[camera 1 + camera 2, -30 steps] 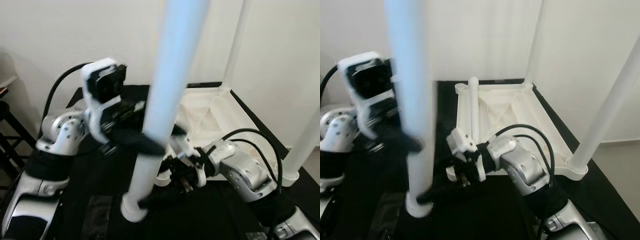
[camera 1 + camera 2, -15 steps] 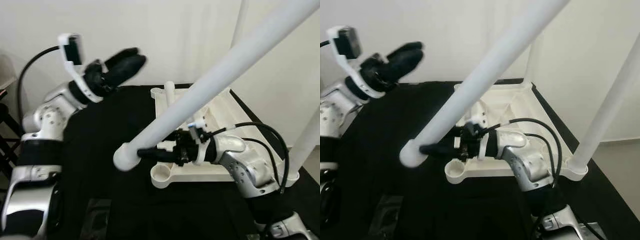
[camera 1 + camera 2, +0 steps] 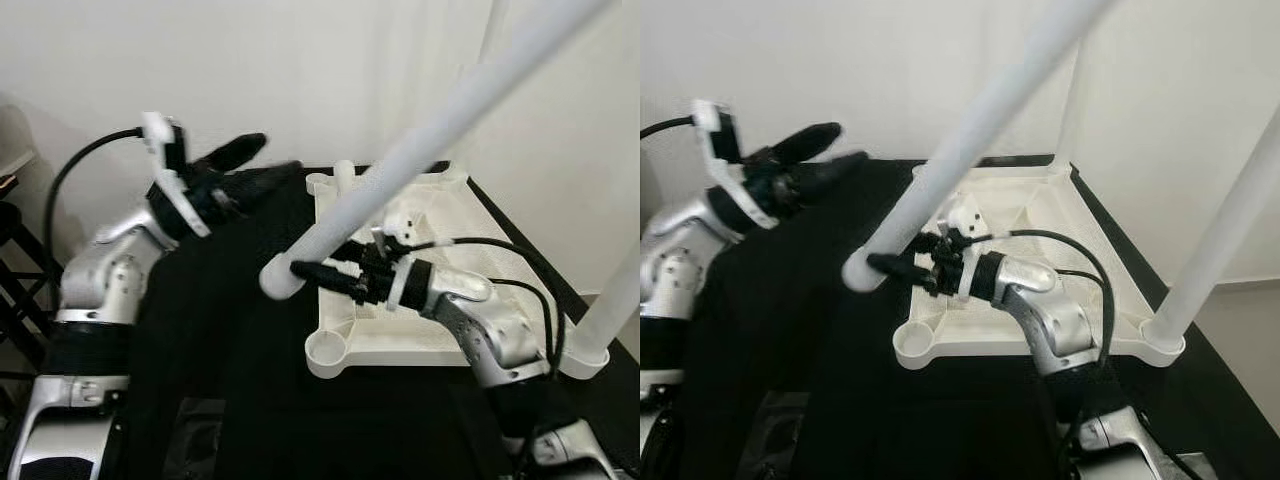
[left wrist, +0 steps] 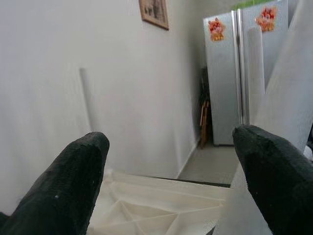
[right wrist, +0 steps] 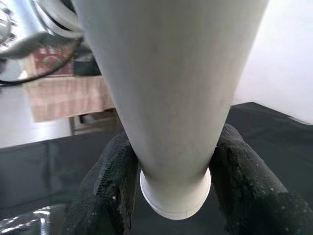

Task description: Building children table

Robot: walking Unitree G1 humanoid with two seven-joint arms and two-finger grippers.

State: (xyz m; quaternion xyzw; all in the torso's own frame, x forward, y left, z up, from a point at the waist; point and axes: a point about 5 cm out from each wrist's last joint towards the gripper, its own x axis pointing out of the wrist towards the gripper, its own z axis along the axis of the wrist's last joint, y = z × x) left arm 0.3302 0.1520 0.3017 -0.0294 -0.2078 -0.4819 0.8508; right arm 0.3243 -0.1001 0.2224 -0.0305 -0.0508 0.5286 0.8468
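I have the upturned white tabletop (image 3: pixel 430 330) lying on the black-covered work surface (image 3: pixel 230 380), with two legs already standing in its far and right corner sockets and the near-left socket (image 3: pixel 327 349) empty. The loose white leg (image 3: pixel 420 135) has swung from nearly upright a second ago to a steep slant; its lower end still hangs over the black cloth, left of the tabletop's left edge, higher and closer to the frame than half a second ago, when it hovered farther out. I judge that brings it nearer to seating, though it must still be tipped upright over the empty socket. My right gripper (image 5: pixel 166 196) stays clamped on the leg's lower end, one black finger on each side. My left gripper (image 3: pixel 245 170), fingers spread apart and holding nothing, has dropped lower than before and points toward the leg without touching it.
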